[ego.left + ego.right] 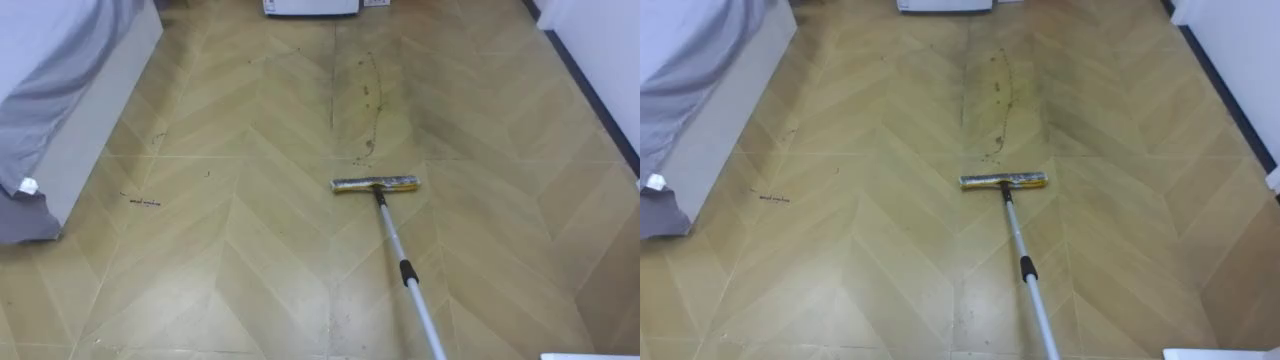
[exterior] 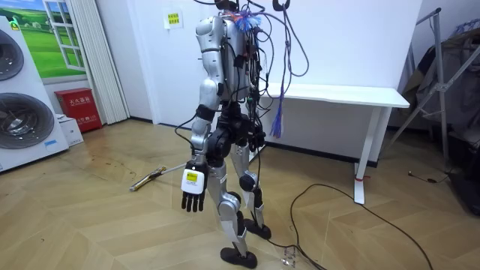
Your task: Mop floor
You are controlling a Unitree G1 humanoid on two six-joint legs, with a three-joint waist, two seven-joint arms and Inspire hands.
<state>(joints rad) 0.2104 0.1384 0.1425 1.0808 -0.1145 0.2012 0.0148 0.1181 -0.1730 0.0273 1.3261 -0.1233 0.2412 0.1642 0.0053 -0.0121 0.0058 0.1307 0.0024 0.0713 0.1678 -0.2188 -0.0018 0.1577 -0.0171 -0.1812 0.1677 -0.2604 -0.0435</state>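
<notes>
Herringbone wood floor (image 1: 250, 250) runs ahead of me, a bed (image 1: 60, 100) along its left edge. Mid-floor lies the mop (image 1: 375, 184), head just short of a dirt streak (image 1: 368, 110), handle running back toward my right. My left hand (image 2: 193, 191) hangs by my side, fingers straight and empty, well apart from the mop

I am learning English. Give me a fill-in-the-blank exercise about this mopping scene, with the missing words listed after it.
1. The mop head lies flat on the ___.
2. The mop handle leaves the left eye view at its lower edge, ___ of the middle.
3. In the room view, the left robot hand hangs down ___, holding nothing.

Missing words: floor; right; open
</notes>
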